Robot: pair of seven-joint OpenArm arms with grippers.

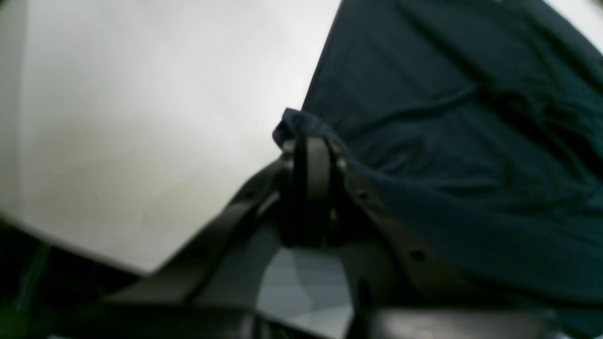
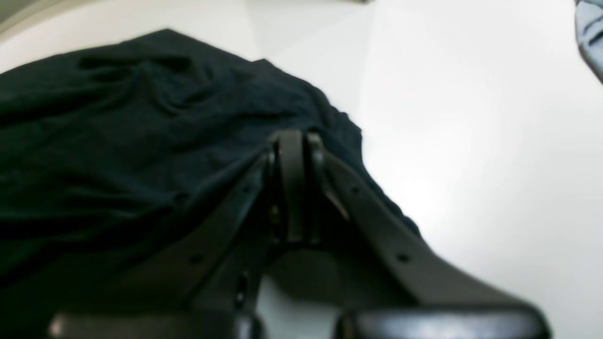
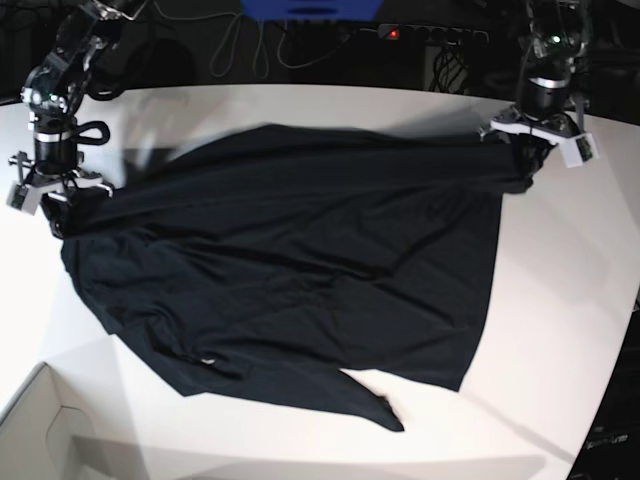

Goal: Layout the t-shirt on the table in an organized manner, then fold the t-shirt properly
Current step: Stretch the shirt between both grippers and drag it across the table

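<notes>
T-shirt (image 3: pixel 300 270) stretched between left claw (image 3: pixel 537 150) and right claw (image 3: pixel 55 205), both pinching its corners.

Two robot arms reach down from above, well apart. The left gripper (image 1: pixel 311 146) and right gripper (image 2: pixel 294 139) each have jaws closed, pinching fabric.

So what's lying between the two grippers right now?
In the base view, only the t-shirt spans from the right gripper to the left gripper, each shut on a corner.
</notes>
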